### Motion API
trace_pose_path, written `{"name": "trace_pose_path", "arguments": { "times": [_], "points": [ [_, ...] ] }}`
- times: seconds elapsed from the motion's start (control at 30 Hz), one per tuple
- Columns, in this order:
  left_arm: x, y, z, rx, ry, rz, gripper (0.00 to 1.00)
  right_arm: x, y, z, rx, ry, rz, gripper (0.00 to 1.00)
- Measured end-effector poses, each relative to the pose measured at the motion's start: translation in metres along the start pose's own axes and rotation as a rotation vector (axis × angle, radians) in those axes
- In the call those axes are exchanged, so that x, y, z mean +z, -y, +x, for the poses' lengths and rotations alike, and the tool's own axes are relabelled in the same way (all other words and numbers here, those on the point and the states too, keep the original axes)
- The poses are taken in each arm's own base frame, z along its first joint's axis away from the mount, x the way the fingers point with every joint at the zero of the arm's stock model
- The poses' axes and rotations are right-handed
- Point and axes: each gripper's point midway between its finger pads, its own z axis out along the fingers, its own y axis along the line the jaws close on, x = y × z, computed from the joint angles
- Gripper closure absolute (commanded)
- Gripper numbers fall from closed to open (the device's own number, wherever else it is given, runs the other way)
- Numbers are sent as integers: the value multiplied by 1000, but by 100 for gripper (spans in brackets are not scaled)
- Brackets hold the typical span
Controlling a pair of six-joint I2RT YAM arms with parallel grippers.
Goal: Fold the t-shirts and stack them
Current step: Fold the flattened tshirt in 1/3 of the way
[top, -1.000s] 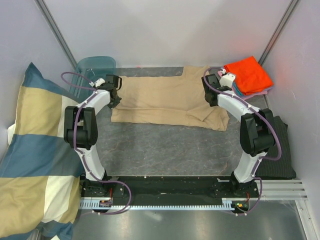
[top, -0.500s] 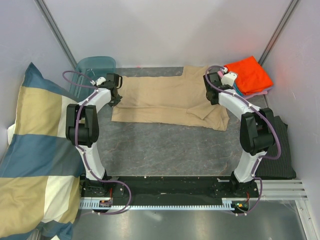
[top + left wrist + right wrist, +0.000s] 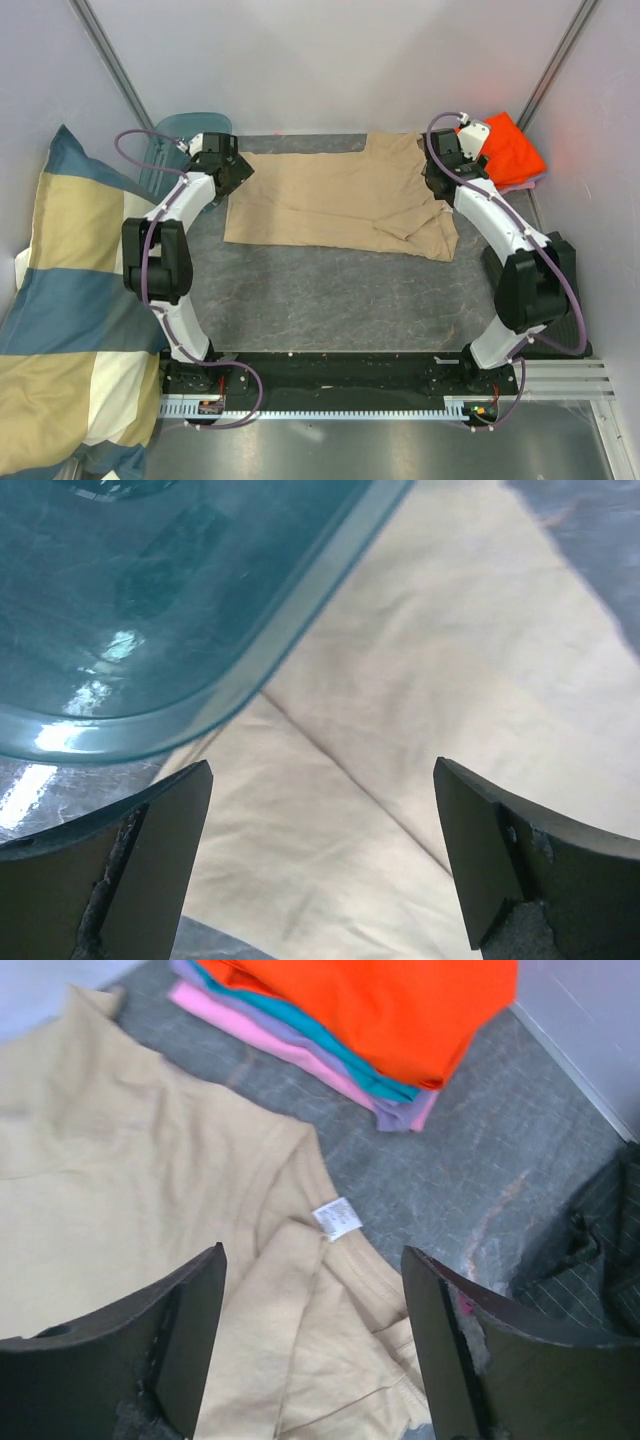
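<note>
The tan t-shirt [image 3: 340, 200] lies folded lengthwise into a wide band across the back of the table. My left gripper [image 3: 233, 180] hovers over its left end, open, with only tan cloth [image 3: 400, 680] under the spread fingers [image 3: 322, 772]. My right gripper [image 3: 438, 183] hangs over the shirt's right end, open and empty [image 3: 312, 1255], above a folded-in sleeve and a white label [image 3: 337, 1218]. A stack of folded t-shirts [image 3: 515, 150], with orange [image 3: 400, 1010] on top of blue and pink layers, sits at the back right.
A teal plastic bin [image 3: 190, 130] stands at the back left, its rim [image 3: 150, 710] close over the shirt's edge. A big blue-and-cream checked pillow [image 3: 70, 300] fills the left side. Dark striped cloth [image 3: 560, 300] lies at the right, behind the right arm.
Both grippers have opened and let go of the tan t-shirt's ends. They have lifted and drawn toward the back. The shirt lies about where it was.
</note>
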Motion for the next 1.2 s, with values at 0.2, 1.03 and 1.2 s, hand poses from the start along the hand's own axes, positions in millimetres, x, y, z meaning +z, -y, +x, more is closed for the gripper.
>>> {"name": "trace_pose_path", "arguments": {
  "times": [0.2,1.03,1.2],
  "points": [
    [-50,25,-14,-7,60,153,0,-30,-15,-14,23,-9,-183,17],
    [-87,-30,101,139,-33,134,0,-60,-41,135,-217,-359,-435,22],
    [-87,-30,102,140,-34,133,0,-56,-32,159,-236,-409,-412,32]
  ]
}}
